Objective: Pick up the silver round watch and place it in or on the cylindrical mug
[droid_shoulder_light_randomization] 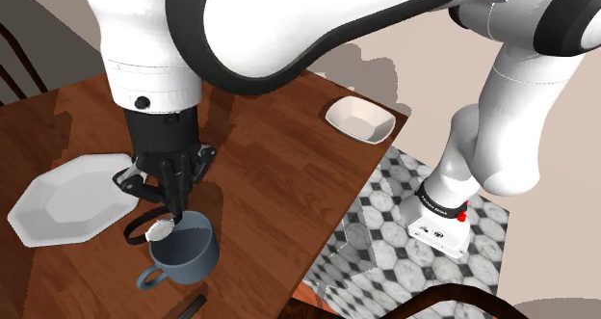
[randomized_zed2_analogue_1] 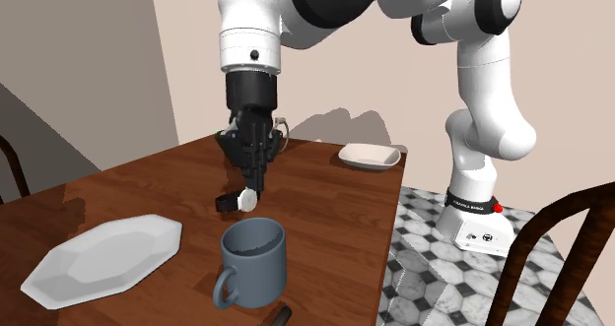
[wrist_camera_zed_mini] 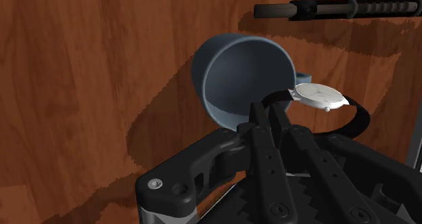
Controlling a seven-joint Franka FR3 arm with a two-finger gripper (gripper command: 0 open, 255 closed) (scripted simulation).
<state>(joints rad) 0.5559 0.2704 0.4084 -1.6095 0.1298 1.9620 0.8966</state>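
Tabletop (droid_shoulder_light_randomization: 274, 158); downward end effector (droid_shoulder_light_randomization: 174, 215) with watch (droid_shoulder_light_randomization: 160, 229)

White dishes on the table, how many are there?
2. The octagonal plate lies at the shoulder view's left of the mug; the small bowl sits at the far corner of the table.

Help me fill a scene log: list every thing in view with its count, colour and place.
watch: one, silver face, black strap, held in the air by the mug's rim
mug: one, blue-grey, upright on the table
plate: one, white, eight-sided, on the table beside the mug
dish: one, white, at the table's far edge
stick: one, black, lying on the table near the mug
table: one, brown wood
chairs: two, dark, at the second exterior view's left and right edges
floor: grey-and-white tiles
arm: one, white with dark joints
claw: one, black, shut on the watch
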